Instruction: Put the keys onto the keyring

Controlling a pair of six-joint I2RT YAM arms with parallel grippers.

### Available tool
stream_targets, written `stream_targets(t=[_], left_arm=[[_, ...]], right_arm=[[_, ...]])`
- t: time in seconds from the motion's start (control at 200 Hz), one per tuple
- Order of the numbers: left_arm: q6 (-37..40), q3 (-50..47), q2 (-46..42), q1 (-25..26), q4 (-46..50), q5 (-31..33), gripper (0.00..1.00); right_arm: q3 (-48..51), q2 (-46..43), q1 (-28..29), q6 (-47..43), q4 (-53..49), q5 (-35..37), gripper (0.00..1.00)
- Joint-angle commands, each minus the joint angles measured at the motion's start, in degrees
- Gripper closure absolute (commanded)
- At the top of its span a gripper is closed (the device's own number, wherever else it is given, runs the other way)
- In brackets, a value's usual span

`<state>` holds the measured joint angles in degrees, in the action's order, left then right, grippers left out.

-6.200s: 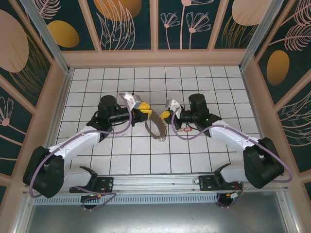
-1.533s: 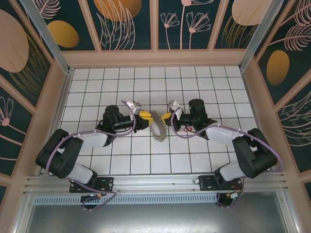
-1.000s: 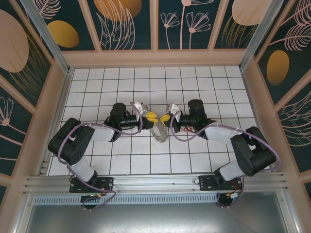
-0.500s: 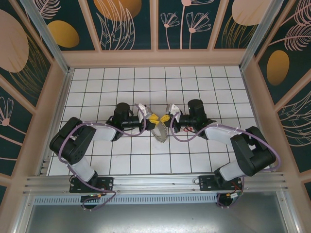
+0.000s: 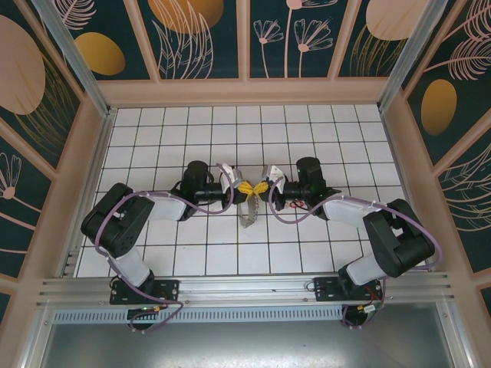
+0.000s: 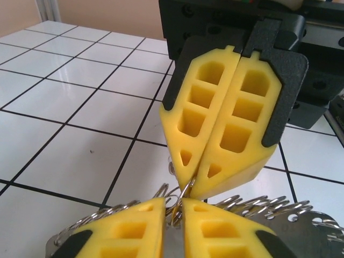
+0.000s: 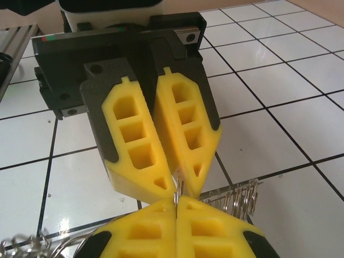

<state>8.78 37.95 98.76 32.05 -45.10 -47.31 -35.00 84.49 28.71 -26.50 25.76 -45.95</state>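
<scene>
The keyring (image 5: 247, 213) hangs as a pale grey loop with a fringe of small metal rings between my two grippers at the table's middle. My left gripper (image 5: 244, 188) and right gripper (image 5: 261, 188) meet tip to tip over its top. In the left wrist view my left gripper (image 6: 173, 207) pinches the ring's wire, and the right gripper (image 6: 191, 188) is shut on the same wire just beyond. The right wrist view has the right gripper (image 7: 176, 207) shut on the wire, facing the left gripper (image 7: 180, 185). A small red tag (image 5: 294, 203), seemingly one of the keys, lies by the right wrist.
Fringe rings of the keyring (image 6: 258, 207) spread low beside the fingers, and again to the right of the keyring (image 7: 236, 199) wire. White tiled table (image 5: 230, 130) with raised walls on three sides. Purple cables loop along both arms.
My left gripper slid right to the ring's top and its jaws closed on the wire. The loop now hangs narrower between the tips. The right gripper moved down a little.
</scene>
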Motion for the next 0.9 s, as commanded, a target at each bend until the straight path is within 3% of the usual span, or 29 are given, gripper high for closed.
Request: stream_targets(t=[0.0,0.035,0.125,0.29,0.53,0.636,0.896], left_arm=[[3.1,1.4,0.9,0.5,3.6,0.6,0.93],[3.6,1.4,0.5,0.5,4.1,0.9,1.00],[4.8,1.8,-0.2,0.5,5.9,1.7,1.00],[8.0,0.3,-5.7,0.5,7.1,6.2,1.00],[16.2,2.6,-13.2,0.5,20.3,10.2,1.00],[18.2,4.6,-14.4,0.6,25.6,11.9,1.00],[14.5,4.1,-14.6,0.6,23.0,9.6,1.00]], right_arm=[[-0.9,0.0,0.4,0.3,2.2,-3.3,1.00],[-0.9,0.0,0.4,0.2,2.0,-2.8,1.00],[-0.8,-0.4,0.4,-1.0,0.4,-0.6,1.00],[0.6,-3.9,0.5,-4.7,-3.4,8.1,0.82],[0.8,-11.0,0.4,-11.8,-10.0,18.3,0.79],[-1.9,-11.7,0.5,-14.4,-13.9,19.2,0.79],[-5.6,-11.2,0.7,-16.0,-16.3,11.4,0.80]])
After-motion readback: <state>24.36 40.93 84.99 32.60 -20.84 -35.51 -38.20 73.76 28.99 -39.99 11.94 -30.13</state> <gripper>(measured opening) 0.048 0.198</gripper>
